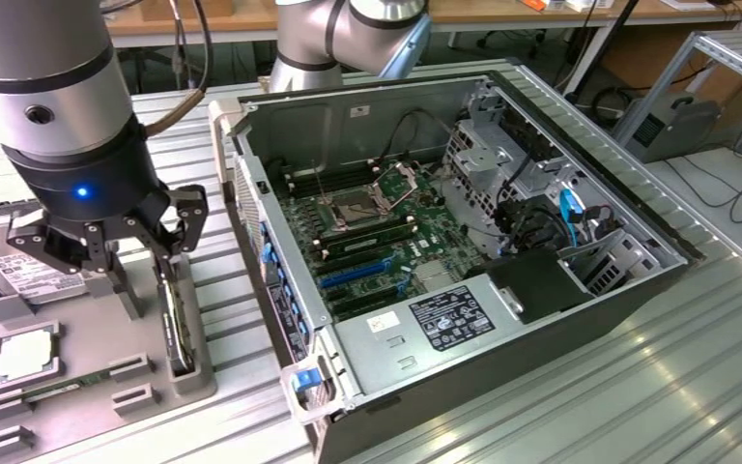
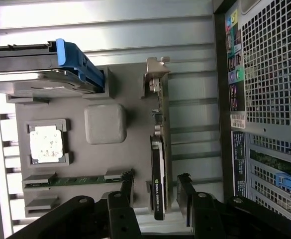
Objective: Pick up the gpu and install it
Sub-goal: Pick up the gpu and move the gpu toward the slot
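Straddling the gpu [image 2: 158,167] standing on edge beside the computer case [image 2: 269,64], the open claw [image 2: 156,196] meets a probably stiff, light, fragile card, best pinched across its flat sides.

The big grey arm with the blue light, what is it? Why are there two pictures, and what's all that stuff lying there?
That is a robot arm, and the claw at its end is its gripper. One picture comes from a camera standing off to the side. The other comes from a camera on the arm's wrist, looking down past the claw. On the metal table are an open computer and a grey tray of parts: a hard drive, a square processor chip, a green memory stick and the gpu, a thin black card standing on its edge. The gripper holds nothing. Its open fingers sit either side of the gpu, with gaps showing.
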